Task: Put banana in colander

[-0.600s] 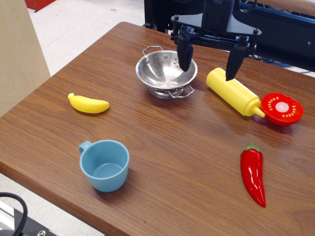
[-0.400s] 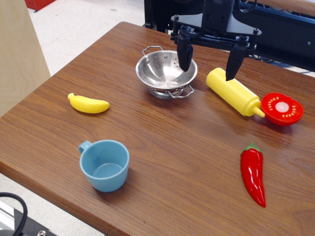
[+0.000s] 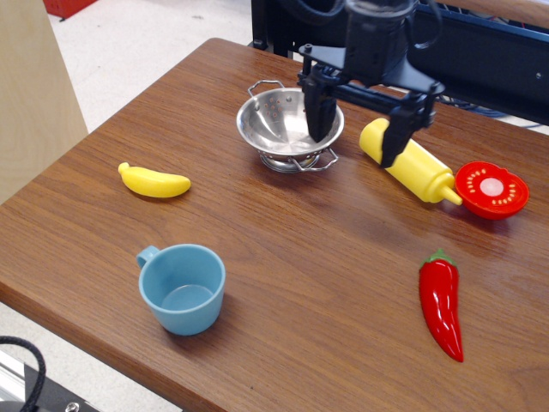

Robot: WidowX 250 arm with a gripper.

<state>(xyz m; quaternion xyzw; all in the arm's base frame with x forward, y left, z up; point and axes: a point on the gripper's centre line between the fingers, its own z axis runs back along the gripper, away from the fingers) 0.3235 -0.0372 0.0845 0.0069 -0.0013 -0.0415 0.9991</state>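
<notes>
Pincer (image 3: 355, 142) dropped lower, spread wide between colander (image 3: 290, 125) and squeeze bottle (image 3: 408, 160); banana (image 3: 153, 181) unobstructed.

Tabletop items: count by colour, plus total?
Yellow: 2, the banana and the squeeze bottle
Red: 2, the chili pepper and the tomato half
Blue: 1, the cup
Silver: 1, the colander
Total: 6
</notes>
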